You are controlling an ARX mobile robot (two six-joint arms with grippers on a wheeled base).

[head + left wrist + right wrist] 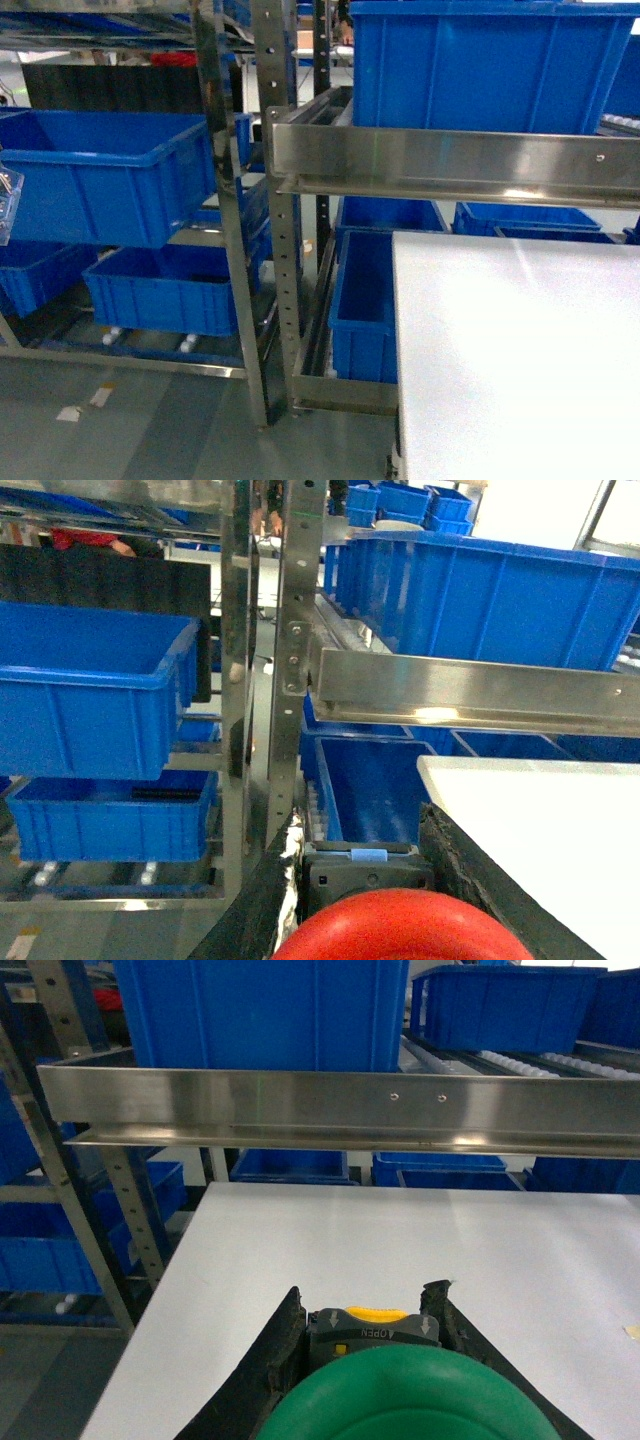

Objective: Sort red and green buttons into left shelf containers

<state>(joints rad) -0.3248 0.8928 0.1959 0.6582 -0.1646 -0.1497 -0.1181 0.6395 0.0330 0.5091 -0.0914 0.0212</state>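
Both buttons look picked up already; step in hand seems to be the carry toward the left shelf.

Left wrist view: red button sits low in frame between the jaws of the left gripper, jaws closed on it, grey body just visible above the red cap. Right wrist view: green button held the same way by the right gripper, jaws clamped on its grey and yellow body, hovering over the white counter.

Head view: neither arm clearly seen; only a clear plastic bit at the far left edge. Left shelf holds a big blue container on the upper level, a second blue bin below it.

Left cam faces the shelf uprights, w/ the upper container off to its left, well apart. Next move, I'd judge: swing left arm over that open bin's rim, then release; right arm must cross further, past the steel rail.
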